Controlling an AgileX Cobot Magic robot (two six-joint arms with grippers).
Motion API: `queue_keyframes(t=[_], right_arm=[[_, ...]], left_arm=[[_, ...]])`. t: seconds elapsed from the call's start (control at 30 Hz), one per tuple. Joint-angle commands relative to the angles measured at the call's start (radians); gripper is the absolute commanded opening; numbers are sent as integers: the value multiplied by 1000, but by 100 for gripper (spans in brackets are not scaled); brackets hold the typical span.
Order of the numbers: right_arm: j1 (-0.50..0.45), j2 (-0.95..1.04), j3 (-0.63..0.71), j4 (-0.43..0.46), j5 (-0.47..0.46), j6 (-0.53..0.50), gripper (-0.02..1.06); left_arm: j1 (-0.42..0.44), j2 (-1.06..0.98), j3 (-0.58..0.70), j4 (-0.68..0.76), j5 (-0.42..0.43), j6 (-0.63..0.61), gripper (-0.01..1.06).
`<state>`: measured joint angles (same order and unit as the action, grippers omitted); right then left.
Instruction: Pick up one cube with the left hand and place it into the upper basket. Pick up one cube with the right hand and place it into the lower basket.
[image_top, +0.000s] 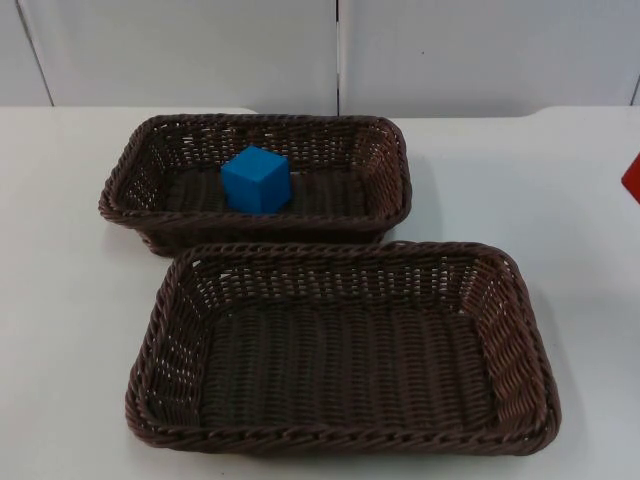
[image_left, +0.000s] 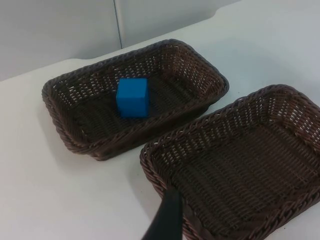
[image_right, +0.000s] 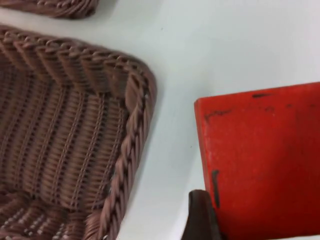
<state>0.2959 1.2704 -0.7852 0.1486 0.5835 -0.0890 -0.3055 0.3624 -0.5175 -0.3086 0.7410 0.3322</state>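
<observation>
White table (image_top: 60, 300), blue cube (image_top: 256, 179) in upper basket (image_top: 385, 150); left pincer state untellable.

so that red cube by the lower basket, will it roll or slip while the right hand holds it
The red cube has flat faces and straight edges, so it probably won't roll. Its surface looks matte and scuffed with dark marks, which likely gives fair grip rather than slipping. It looks rigid, so a squeeze shouldn't deform it. It is held in the right gripper above the white table, apart from the lower basket.

One black left fingertip (image_left: 167, 220) and one right fingertip (image_right: 200, 220) stand in wrist views
</observation>
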Motion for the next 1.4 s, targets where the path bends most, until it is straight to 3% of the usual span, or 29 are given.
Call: queue_keyframes(t=[0.0, 0.23, 0.33, 0.63, 0.87, 1.13, 1.37], right_arm=[[19, -12, -3, 63, 5, -71, 0], [185, 8, -3, 64, -33, -89, 0], [292, 51, -3, 64, -81, -89, 0], [465, 191, -3, 64, -218, -84, 0], [520, 307, -107, 64, -156, -84, 0], [542, 529, -350, 58, -76, -84, 0], [542, 667, -434, 34, -80, -84, 0]], left_arm=[[4, -4, 4, -2, -15, -8, 78], [4, -4, 4, -3, -17, -8, 78], [4, -4, 4, -5, -17, -8, 78], [4, -4, 4, -5, -20, -8, 78], [4, -4, 4, -5, -20, -8, 78], [4, -4, 4, -2, -20, -8, 78], [4, -4, 4, 5, -20, -8, 78]])
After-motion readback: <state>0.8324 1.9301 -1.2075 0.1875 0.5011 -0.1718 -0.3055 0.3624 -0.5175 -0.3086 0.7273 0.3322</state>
